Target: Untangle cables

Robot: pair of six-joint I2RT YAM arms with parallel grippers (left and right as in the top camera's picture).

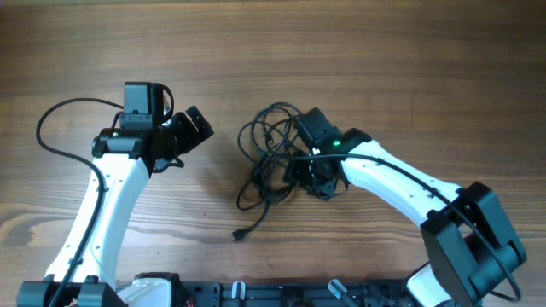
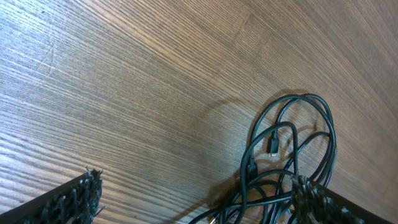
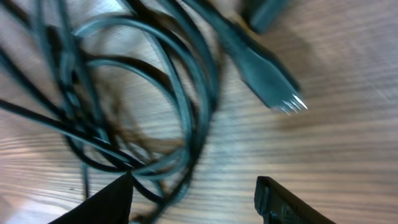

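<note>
Right tool point(image 3: 193, 193) jaws parted, gripping nothing, low over cables point(image 1: 269, 153) tangled on counter point(image 1: 384, 51) center; tangle runs far-to-near, loose plug end point(image 1: 239, 234) points near-left. Left tool point(image 2: 196, 186) wide open, empty, angled toward tangle.

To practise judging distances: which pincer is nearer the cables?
Right. The right pincer is over the right edge of the cables, among the loops; the left pincer hangs open to their left, apart from them.

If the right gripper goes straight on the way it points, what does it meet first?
Most likely the cables: their loops lie right ahead of the right gripper, on the table. The view is blurred, so depth is unsure.
</note>
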